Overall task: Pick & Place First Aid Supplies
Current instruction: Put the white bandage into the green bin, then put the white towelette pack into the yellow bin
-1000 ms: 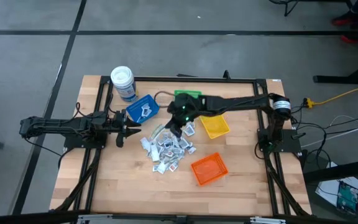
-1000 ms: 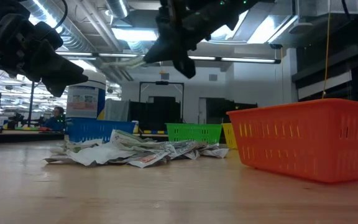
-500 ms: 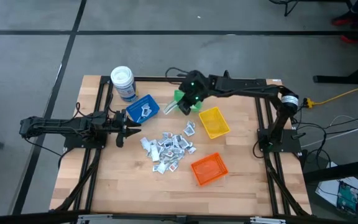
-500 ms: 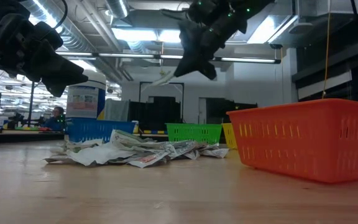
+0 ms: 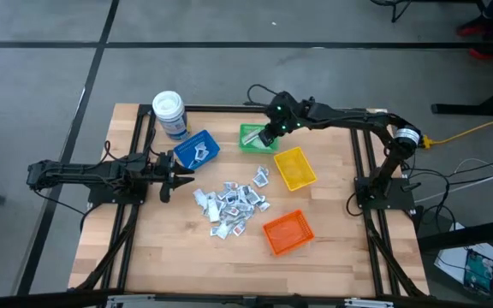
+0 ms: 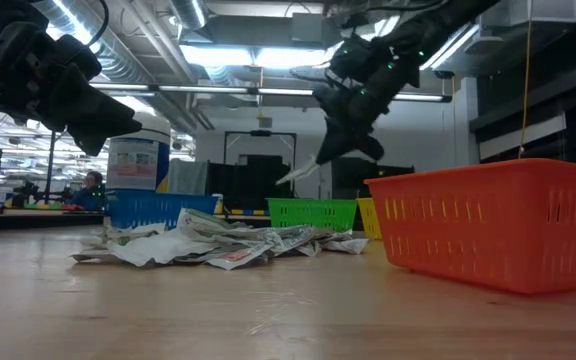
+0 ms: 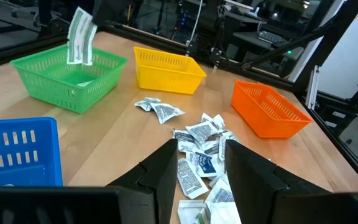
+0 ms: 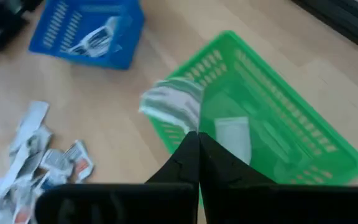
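The first aid supplies are small white and silvery packets, most of them in a loose pile (image 5: pixel 234 204) at the table's middle. My right gripper (image 5: pixel 264 137) hangs over the green bin (image 5: pixel 258 137), shut on one silvery packet (image 8: pixel 173 106). That packet also shows in the left wrist view as a strip (image 7: pixel 81 37) above the bin. Another packet (image 8: pixel 232 134) lies inside the green bin. My left gripper (image 5: pixel 174 178) waits open at the table's left, level, pointing toward the pile. My right gripper pinches one end of the packet (image 8: pixel 188 127) between its two shut fingertips. The fingers slant down from the table's right and far side. The packet sticks out past the fingertips and hangs clear, tilted, above the green bin's near-left rim (image 8: pixel 166 140).
A blue bin (image 5: pixel 197 150) with packets in it stands left of the green one. A yellow bin (image 5: pixel 295 168) and an orange bin (image 5: pixel 288 232) stand to the right of the pile. A white-lidded jar (image 5: pixel 169 113) is at the far left.
My right gripper has carried the packet from above the pile toward the table's far edge and a little right, until it stands over the green bin. It has turned on the way and stayed shut on the packet. The pile has not moved.
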Robot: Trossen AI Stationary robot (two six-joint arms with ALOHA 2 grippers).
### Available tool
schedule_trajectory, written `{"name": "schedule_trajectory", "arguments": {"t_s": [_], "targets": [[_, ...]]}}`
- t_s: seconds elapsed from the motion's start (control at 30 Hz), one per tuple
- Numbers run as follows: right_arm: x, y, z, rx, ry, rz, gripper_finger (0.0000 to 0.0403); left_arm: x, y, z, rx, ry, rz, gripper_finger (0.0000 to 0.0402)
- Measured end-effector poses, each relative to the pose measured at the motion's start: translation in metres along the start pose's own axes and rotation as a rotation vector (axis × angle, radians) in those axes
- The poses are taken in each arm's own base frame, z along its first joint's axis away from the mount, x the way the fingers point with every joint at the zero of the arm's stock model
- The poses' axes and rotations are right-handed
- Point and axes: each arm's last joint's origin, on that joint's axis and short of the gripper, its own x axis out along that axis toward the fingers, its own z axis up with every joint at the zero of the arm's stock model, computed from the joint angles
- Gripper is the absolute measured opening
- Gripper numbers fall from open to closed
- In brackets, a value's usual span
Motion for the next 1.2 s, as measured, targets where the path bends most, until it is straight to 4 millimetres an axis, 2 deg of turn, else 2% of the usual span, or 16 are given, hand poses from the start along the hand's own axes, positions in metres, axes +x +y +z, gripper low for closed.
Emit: {"name": "schedule_trajectory", "arguments": {"t_s": [0.17, 0.5, 0.63, 0.77, 0.93, 1.2], "targets": [[0.004, -0.006, -0.012, 0.072, -0.013, -0.022, 0.0011, 0.0, 0.0, 0.0, 0.0, 0.0, 0.0, 0.0127], [0.004, -0.007, -0.012, 0.137, -0.027, -0.05, 0.0066, 0.0, 0.0, 0.0, 0.0, 0.0, 0.0, 0.0127], [0.005, -0.001, -0.014, 0.101, -0.009, -0.014, 0.0096, 0.0, 0.0, 0.0, 0.0, 0.0, 0.0, 0.0127], [0.005, 0.016, -0.016, -0.009, -0.002, 0.016, 0.0123, 0.0, 0.0, 0.0, 0.0, 0.0, -0.001, 0.0127], [0.003, 0.047, -0.017, -0.205, -0.034, 0.015, 0.0135, 0.0, 0.0, 0.0, 0.0, 0.0, -0.001, 0.0127], [0.001, 0.1, -0.044, -0.623, -0.043, 0.022, 0.0135, 0.0, 0.0, 0.0, 0.0, 0.0, -0.001, 0.0127]]}}
